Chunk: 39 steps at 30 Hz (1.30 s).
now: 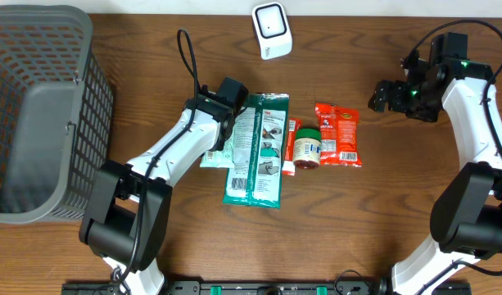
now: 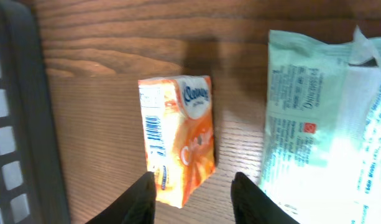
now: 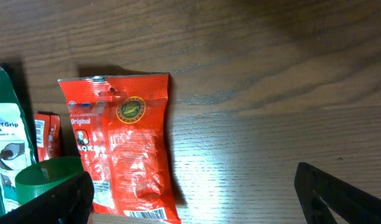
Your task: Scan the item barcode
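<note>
The orange Kleenex tissue pack [image 2: 181,137] lies flat on the wooden table [image 1: 382,213], left of centre in the overhead view and completely hidden under the left arm. In the left wrist view its white side with the barcode [image 2: 153,132] is turned to the left of the frame. The left gripper [image 2: 193,186] hangs over the lower end of this pack. Its two black fingers [image 2: 143,199] stand apart on either side of the pack, so the jaws are open and do not squeeze it. Just right of the pack lies a small pale green packet, then a long green glove packet [image 1: 255,152]. Further right are a thin red packet [image 1: 289,146], a jar with a green lid [image 1: 308,147] and a red snack bag [image 1: 339,135], all close together.

The white barcode scanner [image 1: 272,30] stands at the top centre of the overhead view, well apart from the tissue pack. The right gripper [image 1: 382,97] is in the upper right of that view, its jaws spread wide and holding nothing. A grey mesh basket [image 1: 95,98] fills the left edge.
</note>
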### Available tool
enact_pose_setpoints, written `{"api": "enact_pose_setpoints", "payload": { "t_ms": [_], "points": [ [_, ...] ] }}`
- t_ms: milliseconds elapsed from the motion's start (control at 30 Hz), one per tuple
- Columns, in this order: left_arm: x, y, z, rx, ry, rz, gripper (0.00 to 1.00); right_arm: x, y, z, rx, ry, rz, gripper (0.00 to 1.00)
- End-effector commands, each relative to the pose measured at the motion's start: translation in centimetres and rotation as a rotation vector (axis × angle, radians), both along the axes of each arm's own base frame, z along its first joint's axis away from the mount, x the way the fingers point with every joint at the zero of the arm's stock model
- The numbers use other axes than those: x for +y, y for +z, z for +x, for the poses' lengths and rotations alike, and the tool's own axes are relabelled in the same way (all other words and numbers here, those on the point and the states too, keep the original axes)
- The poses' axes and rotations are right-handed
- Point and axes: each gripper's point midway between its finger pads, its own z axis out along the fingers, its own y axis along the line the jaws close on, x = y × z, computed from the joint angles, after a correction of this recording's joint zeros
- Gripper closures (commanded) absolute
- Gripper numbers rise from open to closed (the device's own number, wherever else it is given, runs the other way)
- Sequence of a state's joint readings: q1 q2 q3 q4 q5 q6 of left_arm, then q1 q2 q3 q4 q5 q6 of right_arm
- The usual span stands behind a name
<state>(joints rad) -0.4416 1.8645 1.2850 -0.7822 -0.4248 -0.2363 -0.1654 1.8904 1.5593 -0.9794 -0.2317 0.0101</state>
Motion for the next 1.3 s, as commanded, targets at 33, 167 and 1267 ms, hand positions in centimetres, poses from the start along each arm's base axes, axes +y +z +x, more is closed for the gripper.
{"api": "enact_pose_setpoints", "payload": {
  "t_ms": [33,167,1267],
  "points": [
    [-0.9,3.0,0.8,-0.077,0.005,-0.075,0.50,-0.1,0.6,0.0,-0.015,0.002,0.001,0.01],
    [-1.1,6.2,0.9,-0.169,0.038,-0.145,0.38,-0.1,0.6,0.0,-0.015,0.001,0.001,0.01],
    [2.6,1.5,0.6,0.007,0.176,-0.389,0.18,-0.1,0.6,0.0,-0.015,0.002,0.001,0.01]
  ]
}}
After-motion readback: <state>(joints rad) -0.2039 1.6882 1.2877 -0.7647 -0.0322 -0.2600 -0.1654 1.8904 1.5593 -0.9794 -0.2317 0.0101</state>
